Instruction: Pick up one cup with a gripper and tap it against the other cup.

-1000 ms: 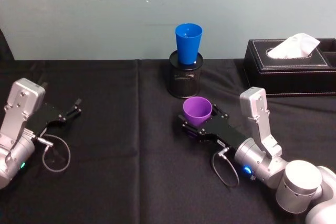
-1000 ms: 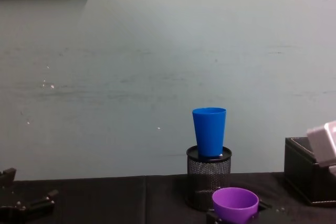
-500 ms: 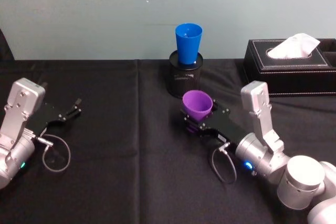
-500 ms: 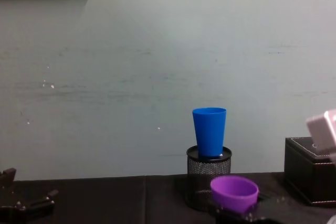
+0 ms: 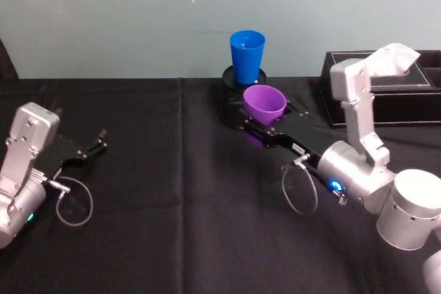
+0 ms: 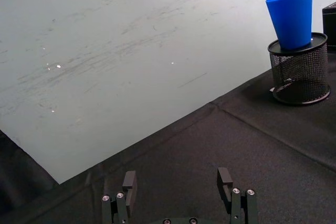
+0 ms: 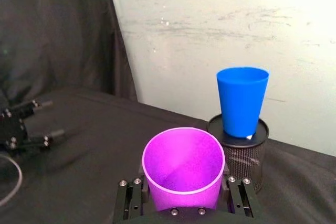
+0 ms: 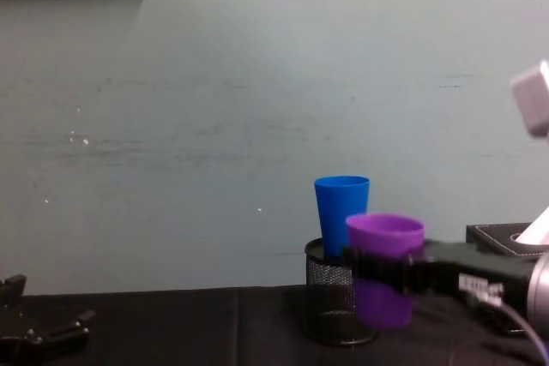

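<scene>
Right gripper holds a purple cup near a blue cup.
Head view, centre: jaws clamp its wall; left gripper idle far left, jaws apart. Right wrist view: blue cup upper right on a mesh pen holder. Chest view, lower right: cups overlap. Likely light, stiff, slick: hold mid-wall.

Desk: flat top, draped in black cloth with one seam running front to back.
- Black wire-mesh cylindrical pen holder: stood upright, far middle, near the wall.
- Black rectangular stitched tissue box: stood far right, apart from the holder.
</scene>
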Robot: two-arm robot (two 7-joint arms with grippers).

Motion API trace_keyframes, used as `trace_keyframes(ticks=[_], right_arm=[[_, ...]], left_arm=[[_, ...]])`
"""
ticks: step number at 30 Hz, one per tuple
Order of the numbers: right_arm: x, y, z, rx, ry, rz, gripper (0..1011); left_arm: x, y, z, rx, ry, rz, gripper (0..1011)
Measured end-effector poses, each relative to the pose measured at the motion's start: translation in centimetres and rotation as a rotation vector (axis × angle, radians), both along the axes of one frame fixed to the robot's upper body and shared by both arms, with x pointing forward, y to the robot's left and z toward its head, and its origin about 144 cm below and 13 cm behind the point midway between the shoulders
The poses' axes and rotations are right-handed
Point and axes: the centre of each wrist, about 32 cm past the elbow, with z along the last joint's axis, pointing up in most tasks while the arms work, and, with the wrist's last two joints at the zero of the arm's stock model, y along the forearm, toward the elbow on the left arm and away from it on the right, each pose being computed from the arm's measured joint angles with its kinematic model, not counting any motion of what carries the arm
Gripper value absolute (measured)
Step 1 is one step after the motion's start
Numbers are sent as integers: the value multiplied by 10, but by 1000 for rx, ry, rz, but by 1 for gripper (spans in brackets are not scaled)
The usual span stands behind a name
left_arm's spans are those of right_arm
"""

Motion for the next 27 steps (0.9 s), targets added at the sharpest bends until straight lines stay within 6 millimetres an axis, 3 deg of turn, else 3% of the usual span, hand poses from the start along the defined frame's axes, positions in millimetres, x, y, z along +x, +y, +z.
trace_keyframes(ticks=[4, 8, 27], right_arm=[[-3, 0, 20, 13, 28, -3, 731], [-4, 0, 28, 13, 39, -3, 731], [-3, 0, 24, 12, 35, -3, 731]], left_arm=[[0, 0, 0, 0, 0, 0, 1000], [0, 0, 0, 0, 0, 0, 1000], [0, 0, 0, 0, 0, 0, 1000]])
